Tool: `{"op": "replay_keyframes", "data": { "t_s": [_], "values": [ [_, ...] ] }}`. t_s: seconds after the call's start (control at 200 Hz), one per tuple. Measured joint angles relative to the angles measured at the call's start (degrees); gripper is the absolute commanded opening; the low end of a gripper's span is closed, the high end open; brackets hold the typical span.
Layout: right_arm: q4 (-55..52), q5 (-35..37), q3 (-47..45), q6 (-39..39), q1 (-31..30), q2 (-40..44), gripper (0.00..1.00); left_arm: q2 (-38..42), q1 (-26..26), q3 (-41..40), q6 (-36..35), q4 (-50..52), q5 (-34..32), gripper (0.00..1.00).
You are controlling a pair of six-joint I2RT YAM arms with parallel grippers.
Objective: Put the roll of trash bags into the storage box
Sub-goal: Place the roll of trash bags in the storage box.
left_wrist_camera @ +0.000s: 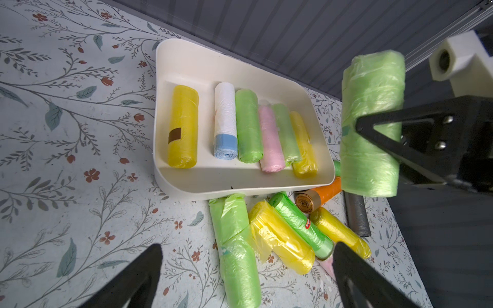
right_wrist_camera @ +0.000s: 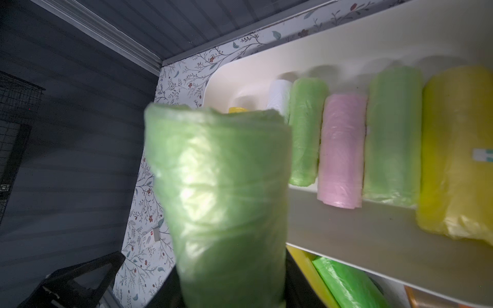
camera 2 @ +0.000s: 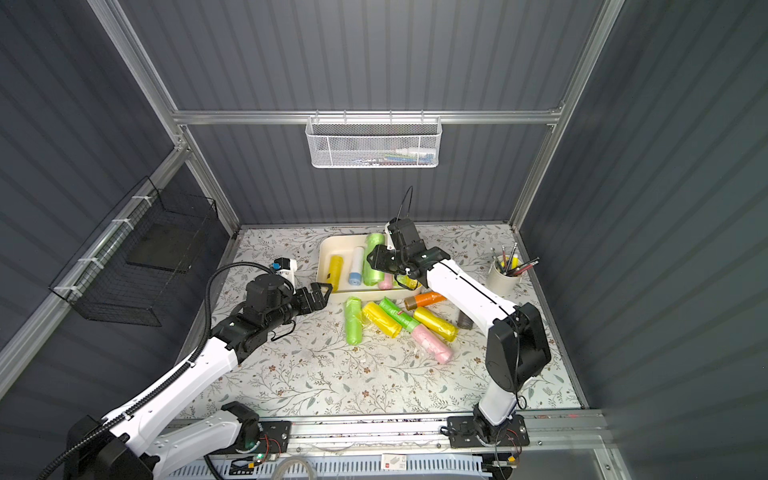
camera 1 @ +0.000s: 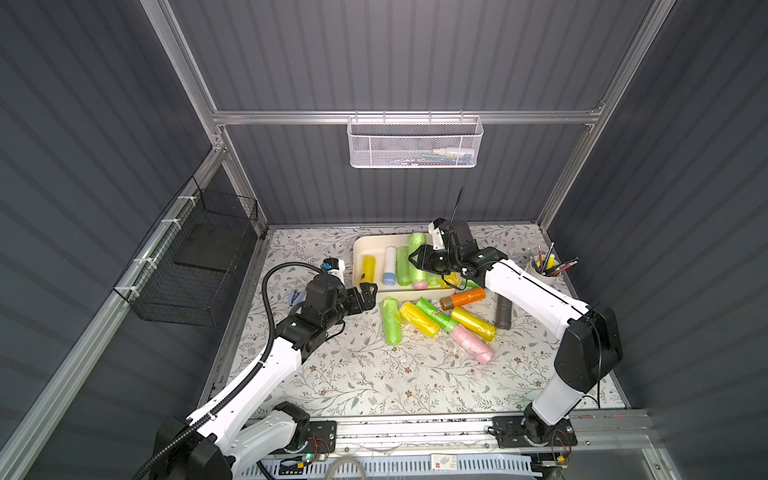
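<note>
My right gripper (camera 1: 417, 262) is clamped on the pale green trash-bag roll (left_wrist_camera: 370, 112), mid-frame in both top views over the cream storage box (left_wrist_camera: 192, 64), and if I release here it may land on the packed rolls (left_wrist_camera: 269, 138) and tumble out.

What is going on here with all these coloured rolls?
The right gripper is shut on a light green roll of trash bags, holding it above the storage box, where six rolls already lie. The left gripper hovers open and empty beside the box. More rolls lie loose on the table.
</note>
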State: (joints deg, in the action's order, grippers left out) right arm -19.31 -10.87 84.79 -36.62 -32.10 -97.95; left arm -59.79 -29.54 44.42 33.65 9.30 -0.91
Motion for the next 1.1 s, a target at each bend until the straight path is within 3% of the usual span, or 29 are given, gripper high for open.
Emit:
{"op": "replay_keyframes", "data": {
  "t_s": [0.47,1.101],
  "values": [
    [-1.79,-2.49,12.02,1.11,1.77,-9.18,0.30,-0.96,0.00,0.00,0.59,2.32,-0.63,1.00],
    [-2.01,-5.42,20.68,0.13,4.07,-20.96,0.29,-0.92,0.00,0.22,0.59,3.91,-0.66,1.00]
  ]
}}
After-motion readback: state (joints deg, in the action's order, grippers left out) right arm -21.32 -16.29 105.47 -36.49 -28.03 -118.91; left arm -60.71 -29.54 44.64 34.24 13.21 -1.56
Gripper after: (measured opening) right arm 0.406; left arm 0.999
